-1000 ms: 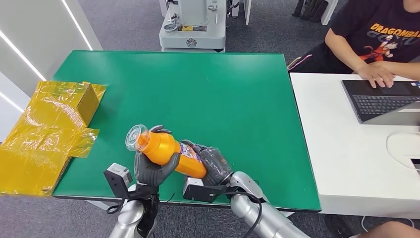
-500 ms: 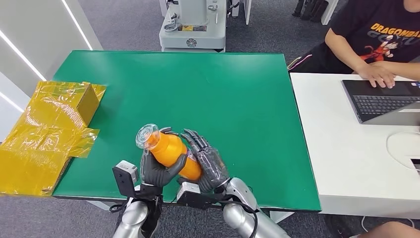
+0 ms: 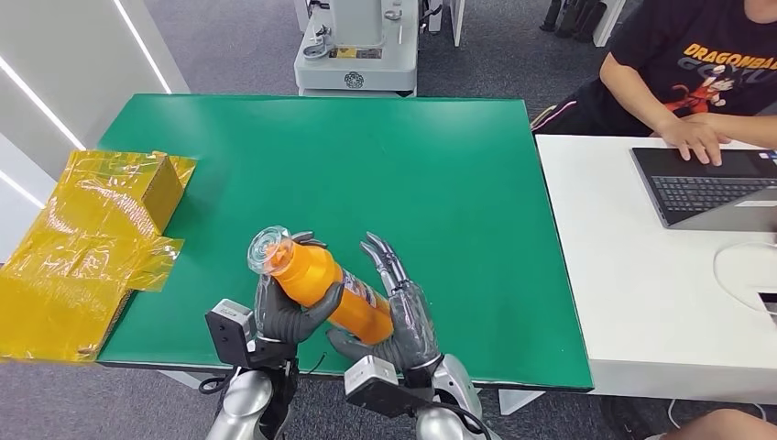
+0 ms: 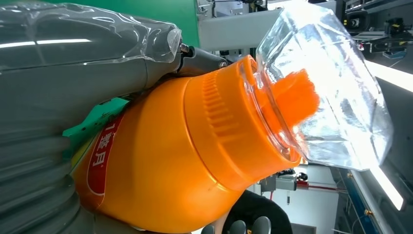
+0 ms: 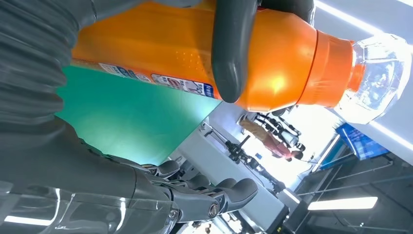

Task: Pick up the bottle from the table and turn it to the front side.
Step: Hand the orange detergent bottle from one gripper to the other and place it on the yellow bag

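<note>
- Bottle (image 3: pixel 319 284) already up off the green table (image 3: pixel 440 165), tilted in the lower middle of the head view, clear cap (image 3: pixel 267 250) toward the upper left, base down toward the lower right.
- Gripped around the orange body by the left hand (image 3: pixel 286 307), fingers and thumb wrapped tight; seen close in the left wrist view as orange shoulder and faceted cap (image 4: pixel 321 87).
- Right hand (image 3: pixel 396 307) spread wide just beside the bottle's lower end, fingers (image 3: pixel 385 257) fanned up and apart, holding nothing; contact at the base too hidden to call.
- Judged: pick-up done, turning part-way; printed label (image 3: pixel 359 291) partly showing on the flank, so front side probably not yet squared up.
- Likely left: more rotation, perhaps with the right hand taking hold again.
- Surface: matte green tabletop, yellow crinkled wrapping and box (image 3: pixel 101 229) at the left edge.
- Room: grey floor, white desk (image 3: pixel 641 302) at right with laptop (image 3: pixel 705 183), a seated person (image 3: pixel 696 64) in the upper right, a grey machine (image 3: pixel 357 46) at upper centre.
</note>
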Robot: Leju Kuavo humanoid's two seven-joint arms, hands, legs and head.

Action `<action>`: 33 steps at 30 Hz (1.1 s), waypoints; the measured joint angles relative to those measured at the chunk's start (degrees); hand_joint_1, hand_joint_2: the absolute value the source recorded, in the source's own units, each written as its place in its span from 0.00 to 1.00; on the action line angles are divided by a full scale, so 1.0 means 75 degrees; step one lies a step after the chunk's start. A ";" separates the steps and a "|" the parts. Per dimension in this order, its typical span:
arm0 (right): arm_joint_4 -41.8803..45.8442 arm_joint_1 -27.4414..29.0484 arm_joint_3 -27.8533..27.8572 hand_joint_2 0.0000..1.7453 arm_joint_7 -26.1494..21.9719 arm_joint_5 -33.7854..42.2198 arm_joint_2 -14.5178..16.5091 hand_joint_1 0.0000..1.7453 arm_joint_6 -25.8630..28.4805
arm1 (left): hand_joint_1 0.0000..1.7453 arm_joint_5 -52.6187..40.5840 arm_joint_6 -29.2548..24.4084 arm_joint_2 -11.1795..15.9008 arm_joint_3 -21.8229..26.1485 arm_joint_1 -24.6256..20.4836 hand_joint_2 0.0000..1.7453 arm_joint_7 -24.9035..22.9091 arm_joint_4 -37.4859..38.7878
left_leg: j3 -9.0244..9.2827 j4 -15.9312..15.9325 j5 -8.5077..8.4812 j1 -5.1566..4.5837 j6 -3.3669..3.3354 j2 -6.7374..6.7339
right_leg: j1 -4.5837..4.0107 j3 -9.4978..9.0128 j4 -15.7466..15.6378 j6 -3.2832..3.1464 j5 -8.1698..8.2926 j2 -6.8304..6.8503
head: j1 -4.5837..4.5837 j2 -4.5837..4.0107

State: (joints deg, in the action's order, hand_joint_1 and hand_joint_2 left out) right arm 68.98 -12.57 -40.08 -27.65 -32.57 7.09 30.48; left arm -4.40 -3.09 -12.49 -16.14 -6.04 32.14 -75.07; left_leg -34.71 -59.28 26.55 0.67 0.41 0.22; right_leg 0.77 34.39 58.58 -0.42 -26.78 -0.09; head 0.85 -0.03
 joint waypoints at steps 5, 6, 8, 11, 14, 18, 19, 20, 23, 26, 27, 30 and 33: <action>0.0388 0.0404 0.0130 1.00 -0.0182 0.0150 -0.0001 0.00 0.0132 | 1.00 -0.0669 -0.0408 0.0098 0.0100 -0.0036 1.00 0.0384 -0.0333 | -0.0002 0.0001 0.0001 0.0000 0.0000 0.0000 | 0.0000 0.0001 0.0000 -0.0001 -0.0001 0.0000 | -0.0001 0.0001; 0.0510 0.0518 0.0155 1.00 -0.0238 0.0225 -0.0001 0.00 0.0150 | 1.00 -0.0986 -0.0526 0.0159 0.0148 -0.0063 1.00 0.0423 -0.0468 | -0.0002 0.0001 0.0001 0.0001 0.0001 0.0000 | -0.0001 0.0002 0.0000 -0.0001 -0.0002 0.0000 | 0.0000 0.0001; 0.0761 0.0716 0.0187 1.00 -0.0352 0.0372 -0.0011 0.00 0.0179 | 1.00 -0.1759 -0.0737 0.0350 0.0233 -0.0158 1.00 0.0415 -0.0752 | -0.0002 0.0003 0.0001 0.0001 0.0001 0.0000 | -0.0001 0.0004 0.0001 -0.0001 -0.0003 0.0000 | 0.0001 0.0001; 0.1164 0.0935 0.0263 1.00 -0.0420 0.0519 -0.0068 0.00 0.0234 | 1.00 -0.2937 -0.0924 0.0844 0.0326 -0.0451 1.00 0.0196 -0.1083 | -0.0001 0.0005 -0.0002 0.0003 0.0004 -0.0001 | -0.0003 0.0005 0.0003 -0.0003 -0.0004 0.0000 | 0.0000 0.0001; 0.1563 0.1109 0.0366 1.00 -0.0362 0.0622 -0.0124 0.00 0.0186 | 1.00 -0.3988 -0.0860 0.1612 0.0346 -0.1023 1.00 -0.0256 -0.1121 | 0.0001 0.0006 -0.0011 0.0008 0.0016 -0.0001 | -0.0006 0.0006 0.0008 -0.0008 0.0000 -0.0001 | -0.0001 0.0001; 0.1942 0.1277 0.0491 1.00 -0.0275 0.0670 -0.0165 0.00 0.0055 | 1.00 -0.5136 -0.0833 0.2869 0.0328 -0.1954 1.00 -0.0557 -0.0643 | 0.0009 0.0008 -0.0023 0.0011 0.0034 -0.0016 | -0.0009 0.0008 0.0018 -0.0027 0.0013 -0.0018 | -0.0001 0.0000; 0.2012 0.1312 0.0517 1.00 -0.0271 0.0672 -0.0173 0.00 0.0034 | 1.00 -0.5380 -0.0851 0.3175 0.0321 -0.2121 1.00 -0.0567 -0.0502 | 0.0011 0.0008 -0.0024 0.0012 0.0035 -0.0025 | -0.0009 0.0011 0.0020 -0.0032 0.0016 -0.0025 | 0.0000 0.0000; 0.2071 0.1344 0.0536 1.00 -0.0269 0.0673 -0.0179 0.00 0.0024 | 1.00 -0.5642 -0.0859 0.3447 0.0302 -0.2262 1.00 -0.0582 -0.0379 | 0.0013 0.0008 -0.0024 0.0013 0.0036 -0.0032 | -0.0010 0.0014 0.0020 -0.0033 0.0017 -0.0032 | 0.0000 0.0001; 0.2249 0.1438 0.0567 1.00 -0.0270 0.0672 -0.0197 0.00 0.0037 | 1.00 -0.6756 -0.0775 0.4219 0.0052 -0.2780 1.00 -0.0773 0.0027 | 0.0008 0.0007 -0.0027 0.0017 0.0040 -0.0034 | -0.0013 0.0025 0.0020 -0.0034 0.0017 -0.0035 | -0.0001 0.0001; 0.2386 0.1500 0.0579 1.00 -0.0272 0.0670 -0.0217 0.00 0.0075 | 1.00 -0.7793 -0.0475 0.4789 -0.0519 -0.3613 1.00 -0.0917 0.0665 | 0.0004 0.0006 -0.0027 0.0017 0.0041 -0.0030 | -0.0014 0.0025 0.0020 -0.0034 0.0018 -0.0030 | -0.0003 0.0001; 0.2424 0.1517 0.0582 1.00 -0.0274 0.0670 -0.0221 0.00 0.0090 | 1.00 -0.8020 -0.0365 0.4928 -0.0763 -0.3924 1.00 -0.0941 0.0929 | 0.0004 0.0006 -0.0027 0.0017 0.0041 -0.0032 | -0.0014 0.0025 0.0020 -0.0034 0.0019 -0.0032 | -0.0003 0.0001; 0.2538 0.1576 0.0597 1.00 -0.0271 0.0659 -0.0232 0.00 0.0128 | 1.00 -0.8478 -0.0172 0.5176 -0.1475 -0.4752 1.00 -0.1025 0.1688 | 0.0004 0.0005 -0.0027 0.0015 0.0041 -0.0037 | -0.0012 0.0024 0.0020 -0.0034 0.0021 -0.0038 | -0.0003 0.0001; 0.2638 0.1625 0.0617 1.00 -0.0249 0.0635 -0.0240 0.00 0.0132 | 1.00 -0.8754 -0.0088 0.5248 -0.2005 -0.5343 1.00 -0.1142 0.2353 | 0.0004 0.0004 -0.0027 0.0012 0.0041 -0.0036 | -0.0011 0.0023 0.0020 -0.0034 0.0022 -0.0038 | -0.0003 0.0001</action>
State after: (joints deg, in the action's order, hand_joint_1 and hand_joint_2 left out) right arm 88.77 -0.39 -35.45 -29.52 -27.81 5.29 31.47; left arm -70.06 -3.75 26.88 -31.18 -46.10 23.57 -57.42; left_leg -34.69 -59.25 26.34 0.76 0.71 -0.05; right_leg 0.69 34.56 58.73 -0.67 -26.62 -0.37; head 0.83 -0.02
